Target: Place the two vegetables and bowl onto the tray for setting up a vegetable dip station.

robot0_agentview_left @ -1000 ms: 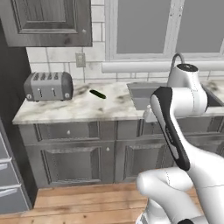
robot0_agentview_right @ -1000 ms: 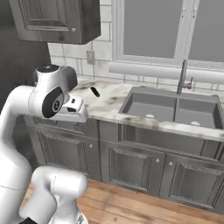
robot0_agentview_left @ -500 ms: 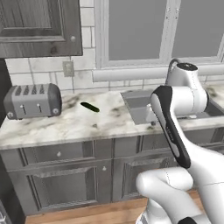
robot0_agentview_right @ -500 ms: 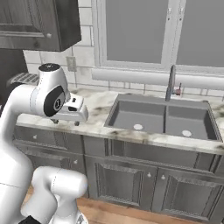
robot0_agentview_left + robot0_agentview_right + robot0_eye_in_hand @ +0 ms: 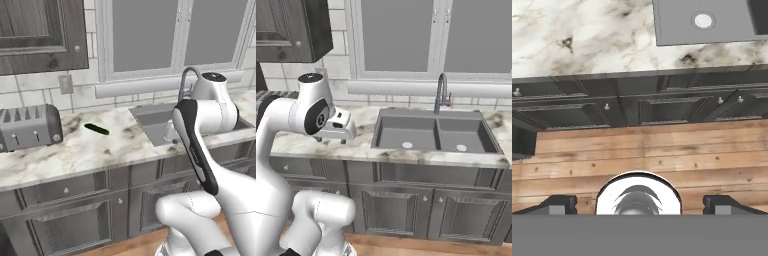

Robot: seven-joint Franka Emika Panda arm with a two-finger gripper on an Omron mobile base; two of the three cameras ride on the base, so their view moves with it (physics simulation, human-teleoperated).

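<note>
So closest to the camera, the gripper (image 5: 639, 204) has its fingers spread as wide as they go with nothing between them, and in the hand view it's looking down over wooden floorboards (image 5: 642, 155) and the front of the dark grey cabinets (image 5: 637, 107). In the right base view the gripper (image 5: 331, 140) hangs just off the front edge of the marble counter (image 5: 363, 145), left of the sink, with its little dark tips pointing down. Past the cabinet fronts you get that marble counter (image 5: 100, 150), and the double-basin grey sink (image 5: 436, 132) is set into it with a curved faucet (image 5: 441, 92) at the back. On the left base view there's a silver toaster (image 5: 30, 127) sitting at the left end of the counter, and the small dark green vegetable (image 5: 96, 129) is lying flat on the marble between the toaster and the sink, a bit nearer the toaster and toward the back wall, well apart from the gripper. Behind all that there's white tile with an outlet (image 5: 65, 84), a big window (image 5: 175, 35) over the sink, and a dark upper cabinet (image 5: 42, 35) above the toaster.
</note>
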